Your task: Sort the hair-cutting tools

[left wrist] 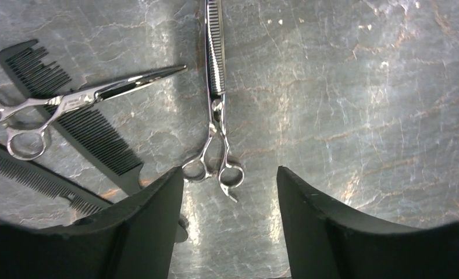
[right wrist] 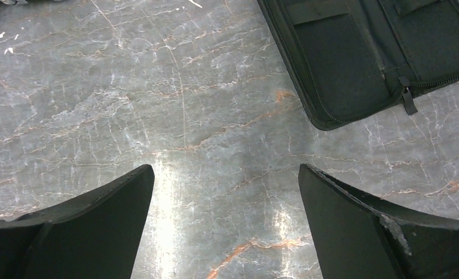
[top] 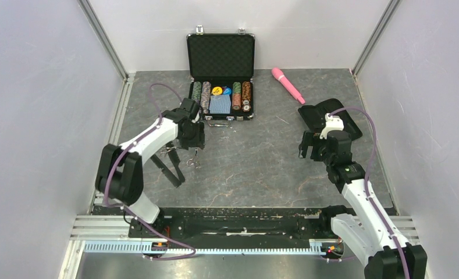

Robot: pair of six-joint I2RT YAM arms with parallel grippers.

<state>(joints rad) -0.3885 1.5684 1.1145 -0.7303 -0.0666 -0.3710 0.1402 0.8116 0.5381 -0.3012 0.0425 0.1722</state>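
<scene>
Two silver scissors lie on the grey table. The toothed thinning scissors [left wrist: 216, 64] lie straight ahead of my left gripper [left wrist: 230, 171], with their ring handles just beyond the open, empty jaws. The plain scissors [left wrist: 70, 102] lie to the left across a black comb [left wrist: 93, 131]. A second black comb [left wrist: 29, 174] lies beside it, partly hidden by my left finger. From above, the left gripper [top: 193, 142] hovers over the scissors [top: 193, 158] and the combs [top: 171, 168]. My right gripper [top: 311, 151] is open and empty over bare table [right wrist: 226, 168].
An open black fabric pouch [top: 331, 116] lies at the right, also in the right wrist view [right wrist: 355, 58]. A pink wand [top: 288, 85] lies at the back. An open black case of poker chips [top: 221, 87] stands at the back centre. Walls enclose three sides.
</scene>
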